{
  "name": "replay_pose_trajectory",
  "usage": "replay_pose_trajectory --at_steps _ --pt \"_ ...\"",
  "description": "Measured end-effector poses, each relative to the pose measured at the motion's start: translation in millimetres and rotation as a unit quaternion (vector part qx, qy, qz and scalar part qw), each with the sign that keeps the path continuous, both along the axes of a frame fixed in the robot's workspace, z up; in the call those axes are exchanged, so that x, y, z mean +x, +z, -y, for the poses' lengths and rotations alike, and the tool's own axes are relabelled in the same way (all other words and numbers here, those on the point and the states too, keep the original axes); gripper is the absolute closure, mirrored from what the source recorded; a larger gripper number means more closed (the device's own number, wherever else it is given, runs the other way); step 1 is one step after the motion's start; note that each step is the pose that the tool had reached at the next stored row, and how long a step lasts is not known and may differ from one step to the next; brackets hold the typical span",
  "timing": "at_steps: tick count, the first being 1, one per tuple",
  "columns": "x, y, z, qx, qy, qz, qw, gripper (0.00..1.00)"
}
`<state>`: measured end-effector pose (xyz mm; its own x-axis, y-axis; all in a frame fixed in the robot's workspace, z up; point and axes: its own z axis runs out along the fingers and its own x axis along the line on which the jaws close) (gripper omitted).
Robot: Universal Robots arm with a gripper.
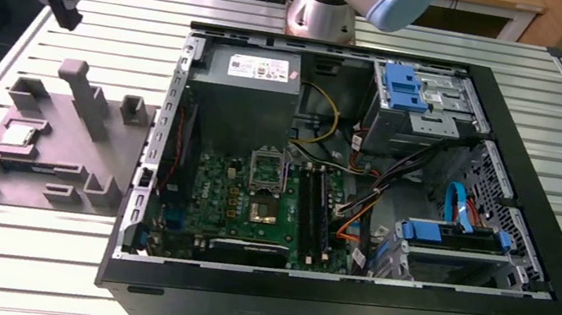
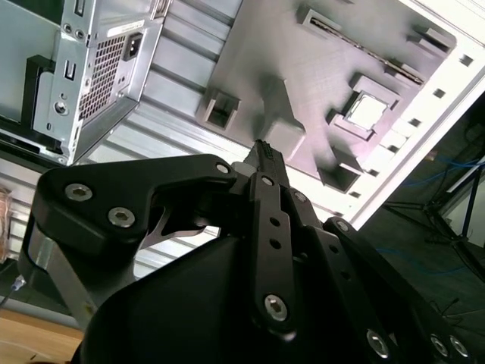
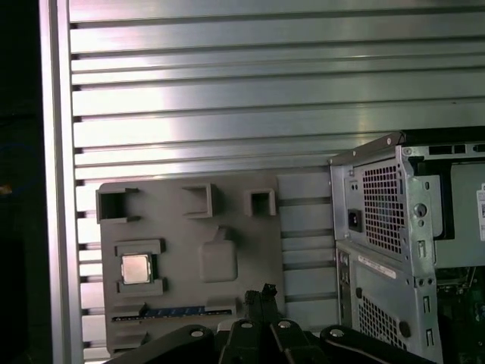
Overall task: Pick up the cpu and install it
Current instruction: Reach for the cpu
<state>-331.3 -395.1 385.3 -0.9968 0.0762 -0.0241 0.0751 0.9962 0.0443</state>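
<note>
The cpu is a small pale silvery square lying in a recess of the grey moulded tray, at the exterior view's left on the slatted table. It also shows as the cpu on the tray in the first wrist view, and as the cpu in the second wrist view. My gripper hangs high above the table, beyond the tray's far end, well apart from the cpu. Its black fingers are shut together with nothing between them; the gripper points down toward the tray.
An open computer case lies on the exterior view's right, beside the tray. Inside are the green motherboard with a silvery metal socket frame, a dark square chip, a grey power supply, cables and blue drive brackets. The case's metal rear stands close to the tray.
</note>
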Motion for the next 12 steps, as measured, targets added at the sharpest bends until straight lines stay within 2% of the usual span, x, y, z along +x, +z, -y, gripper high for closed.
replay_pose_trajectory --at_steps 12 --pt "-8.1 -0.1 0.0 0.0 0.0 0.0 1.0 0.89"
